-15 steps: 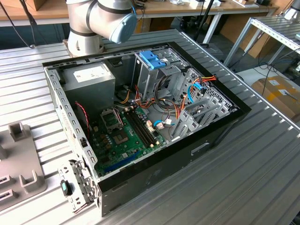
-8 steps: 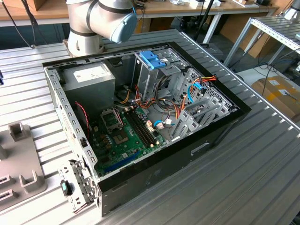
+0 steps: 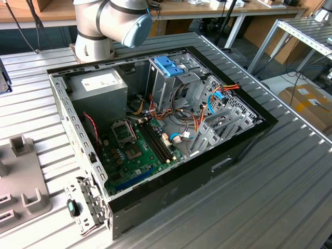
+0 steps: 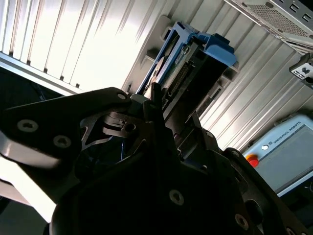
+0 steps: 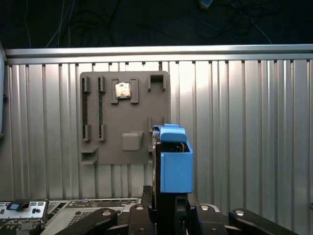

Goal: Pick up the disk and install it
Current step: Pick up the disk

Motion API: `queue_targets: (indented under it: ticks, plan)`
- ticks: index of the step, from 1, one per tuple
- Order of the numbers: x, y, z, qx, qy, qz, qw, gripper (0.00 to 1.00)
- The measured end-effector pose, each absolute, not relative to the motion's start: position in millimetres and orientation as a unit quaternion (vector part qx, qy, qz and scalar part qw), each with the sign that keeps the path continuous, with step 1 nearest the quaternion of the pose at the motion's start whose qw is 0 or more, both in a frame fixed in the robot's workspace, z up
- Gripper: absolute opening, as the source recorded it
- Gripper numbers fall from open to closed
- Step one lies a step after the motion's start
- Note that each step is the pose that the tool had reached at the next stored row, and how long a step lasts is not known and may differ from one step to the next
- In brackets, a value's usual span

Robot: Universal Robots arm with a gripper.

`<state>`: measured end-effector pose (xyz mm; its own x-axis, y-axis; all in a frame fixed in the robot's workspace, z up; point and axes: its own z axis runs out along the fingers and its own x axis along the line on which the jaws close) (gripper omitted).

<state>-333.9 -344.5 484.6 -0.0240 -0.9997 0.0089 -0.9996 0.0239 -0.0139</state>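
Observation:
The disk point(image 5: 174, 164), seen edge-on in its light-blue carrier, stands upright between the black fingers of my gripper point(image 5: 166, 197), which is shut on it. Behind it lies a grey holder plate point(image 5: 124, 117) on the ribbed metal table, and the disk covers that plate's edge. In the second wrist view the disk point(image 4: 195, 61) shows its blue frame and connector edge just past the gripper point(image 4: 164, 110), close to the grey holder's raised tabs point(image 4: 147, 61). Whether the disk still touches the holder I cannot tell.
In the exterior view an open computer case point(image 3: 244, 142) lies on the table, with a motherboard point(image 3: 135, 150), a grey power supply point(image 3: 98, 85) and a tall drive cage with a blue latch point(image 3: 168, 66). The arm's base point(image 3: 101, 26) stands behind it. A teach pendant point(image 4: 288, 156) lies nearby.

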Motion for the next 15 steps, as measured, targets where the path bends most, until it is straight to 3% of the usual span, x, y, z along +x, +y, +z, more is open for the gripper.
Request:
queue_targets:
  ticks: [15]
  plan:
    - [-308, -342, 485, -0.699, 0.715, -0.008, 0.002, 0.35]
